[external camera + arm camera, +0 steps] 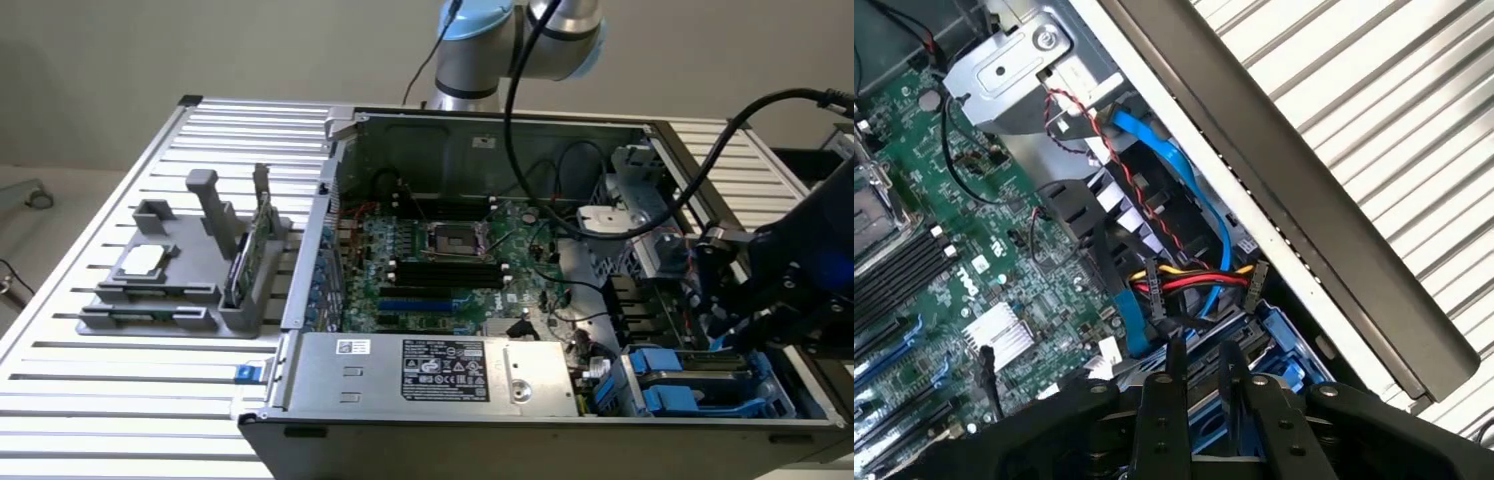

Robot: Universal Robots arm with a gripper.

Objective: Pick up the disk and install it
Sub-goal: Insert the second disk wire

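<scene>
My gripper reaches down into the drive bay corner of the open computer case. Its two dark fingers stand close together on either side of the disk's blue carrier, shut on its edge. The silver body and label of the disk are hidden under the fingers. In the exterior view the gripper hangs at the case's right side, just above the blue-framed drive bays. Which blue frame there belongs to the held disk I cannot tell.
Red, yellow and black power wires and a blue data cable run just beyond the fingers. The green motherboard and the power supply fill the case. A grey fixture with a chip and a green card stands at the exterior view's left.
</scene>
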